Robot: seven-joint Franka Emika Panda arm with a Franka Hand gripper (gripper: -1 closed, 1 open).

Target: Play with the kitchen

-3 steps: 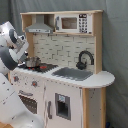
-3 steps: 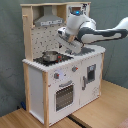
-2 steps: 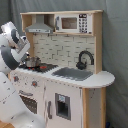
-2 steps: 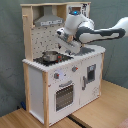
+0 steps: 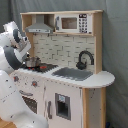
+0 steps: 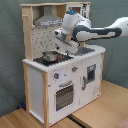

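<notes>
The kitchen [image 5: 65,85] [image 6: 60,75] is a toy of pale wood and white panels, shown in both exterior views. It has a grey hood [image 5: 39,25] [image 6: 47,21], a black faucet [image 5: 85,60], a sink [image 5: 75,74] and an oven door [image 6: 62,96] with knobs above it. A small metal pot [image 5: 33,62] [image 6: 50,56] stands on the hob [image 5: 46,67]. My gripper [image 5: 26,54] [image 6: 65,47] hangs over the counter, just above and beside the pot, with the white arm behind it.
A toy microwave [image 5: 73,23] sits in the upper shelf beside the hood. The kitchen stands on a wooden table [image 6: 100,115] in front of a grey curtain [image 5: 116,55]. At the first exterior view's left, the arm's body [image 5: 12,100] covers part of the kitchen's front.
The arm's wrist has shifted slightly lower and closer to the pot on the hob. The kitchen and pot have not moved.
</notes>
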